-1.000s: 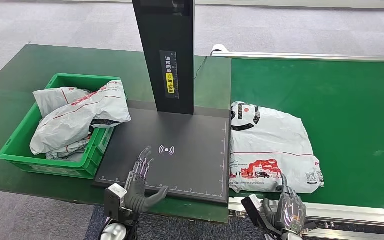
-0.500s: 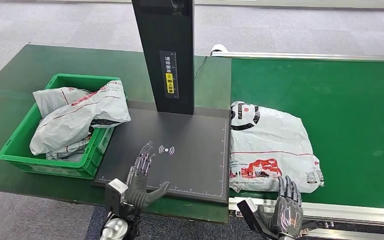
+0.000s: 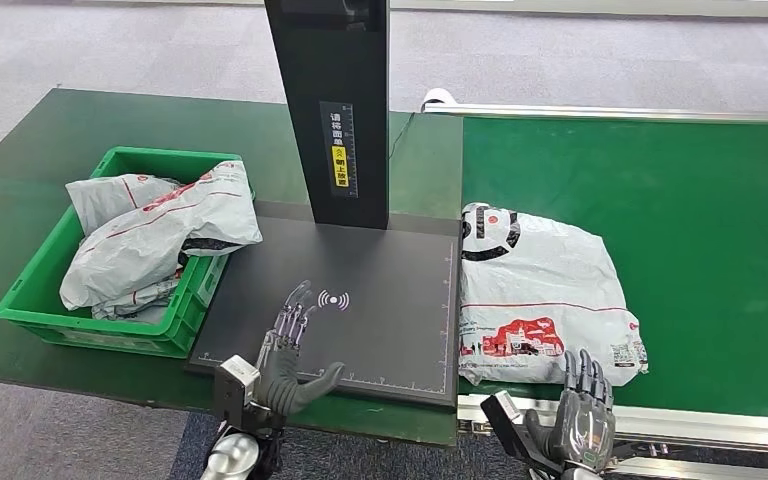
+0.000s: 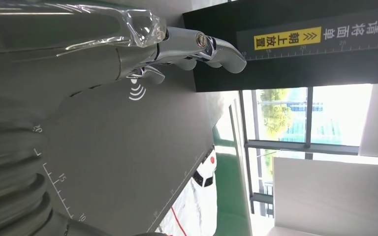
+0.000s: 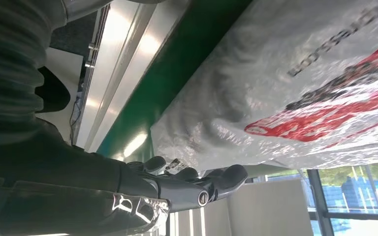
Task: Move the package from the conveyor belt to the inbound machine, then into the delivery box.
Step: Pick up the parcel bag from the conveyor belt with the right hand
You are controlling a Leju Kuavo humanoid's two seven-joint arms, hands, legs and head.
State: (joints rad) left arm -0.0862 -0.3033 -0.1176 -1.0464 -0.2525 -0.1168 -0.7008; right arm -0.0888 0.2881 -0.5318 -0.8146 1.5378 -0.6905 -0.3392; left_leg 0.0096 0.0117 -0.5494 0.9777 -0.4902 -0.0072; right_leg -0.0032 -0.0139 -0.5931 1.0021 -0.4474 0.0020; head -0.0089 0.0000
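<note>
Green conveyor belt (image 3: pixel 680 190) on the right, green table (image 3: pixel 20 180) on the left, grey carpet floor (image 3: pixel 110 40) beyond. Black inbound machine (image 3: pixel 360 310) sits centre, its column cut off at 12 o'clock. White package (image 3: pixel 540 290) lies flat on the belt, touching the machine's 3 o'clock edge. Green delivery box (image 3: pixel 35 290) at 9 o'clock holds other bags (image 3: pixel 150 240). Left hand (image 3: pixel 285 355) hovers over the plate, fingers spread, empty. Right hand (image 3: pixel 582 415) at the package's near edge, fingers extended, gripping nothing; contact unclear.
</note>
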